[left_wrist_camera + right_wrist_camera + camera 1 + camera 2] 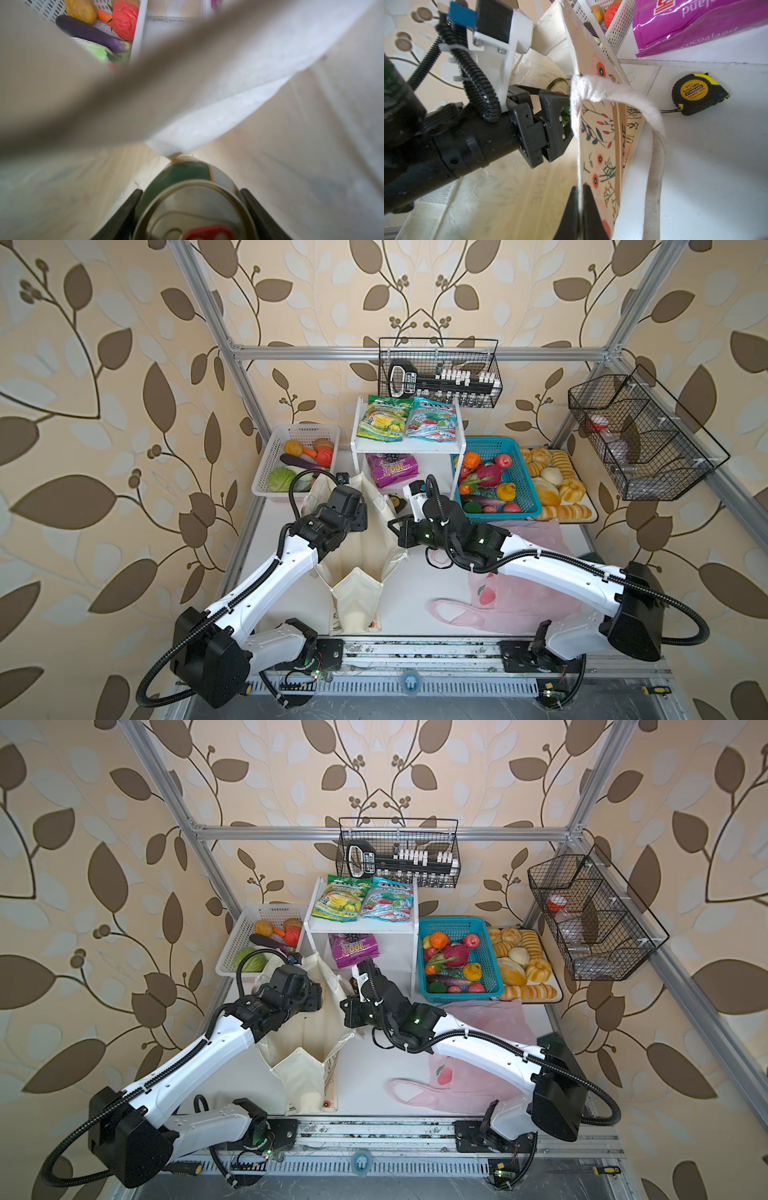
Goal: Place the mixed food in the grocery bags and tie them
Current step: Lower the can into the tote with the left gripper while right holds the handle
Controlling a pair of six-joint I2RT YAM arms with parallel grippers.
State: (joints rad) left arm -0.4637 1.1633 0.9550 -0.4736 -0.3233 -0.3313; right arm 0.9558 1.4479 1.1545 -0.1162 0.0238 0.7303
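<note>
Clamping green can (187, 172) by sides with fingers of left gripper (191, 190), inside cream tote (357, 572) standing on tabletop (415, 583). Pinching tote's top edge with clenched fingers of right gripper (580, 193). Noting pink bag (532, 605) flat on tabletop under right arm (561, 568), purple packet (392, 470) in white shelf unit (432, 446), teal-and-red packet (432, 423) atop it, dragon fruit (488, 473) in teal basket (519, 515) behind.

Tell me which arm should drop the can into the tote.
Left. The left gripper holds the can inside the tote; the right gripper is shut on its rim.
</note>
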